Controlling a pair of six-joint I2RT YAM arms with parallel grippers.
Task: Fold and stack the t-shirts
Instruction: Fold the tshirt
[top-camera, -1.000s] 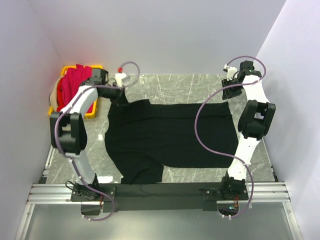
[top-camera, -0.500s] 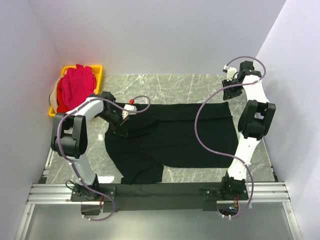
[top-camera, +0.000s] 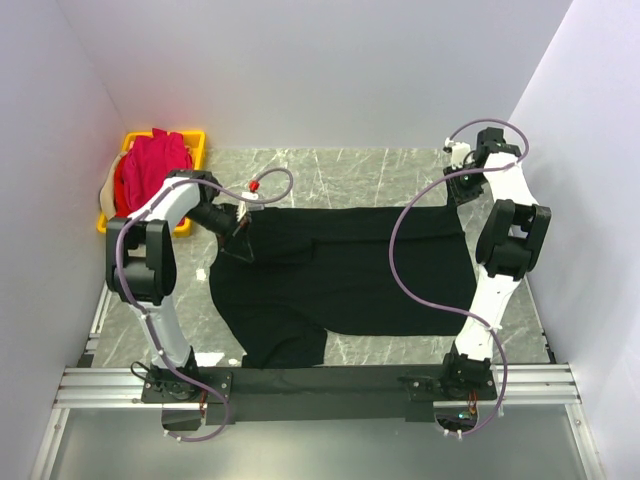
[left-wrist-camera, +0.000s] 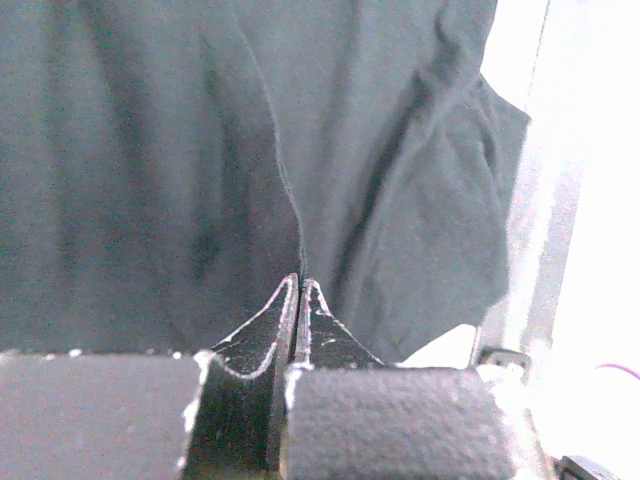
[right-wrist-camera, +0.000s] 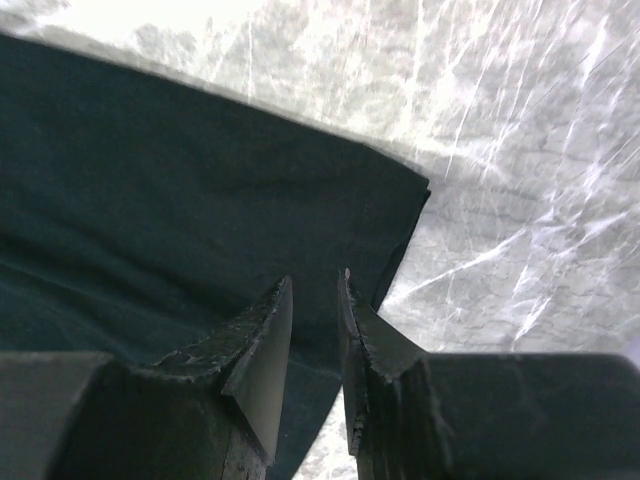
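black t-shirt (top-camera: 350, 275): one item, large, spread near-flat at the middle of the marbled surface (top-camera: 380, 170).

- long axis: lies across the overhead view, 9 o'clock to 3 o'clock. the straight hem edge faces 3 o'clock. judging by the sleeve (top-camera: 285, 345) that sticks out toward 7 o'clock, the collar end points to 9 o'clock.
- far-left corner: at 11 o'clock the cloth is lifted and turned inward over the body, with a soft fold line below it.
- left hand (left-wrist-camera: 300, 290): fingers pressed together. a raised ridge of black cloth runs straight into the tips, so it reads as a pinch on the shirt's far-left edge.
- right hand (right-wrist-camera: 315, 280): fingers a narrow gap apart, nothing seen between them. it hangs just over the far hem corner at 1 o'clock, which lies flat.
- magenta t-shirts (top-camera: 150, 175): heaped in the yellow crate (top-camera: 197, 140) at 10 o'clock, well apart from the black one and not yet folded.
- step in hand: likely adjusting the folded-in sleeve part, with the far long side already folded inward along its length. only the left end is raised.
- next move calls for: the right hand to come down and close on the hem corner. both ends could then travel together toward 6 o'clock, keeping the edge taut so the fold lands straight.
- stack: not begun.
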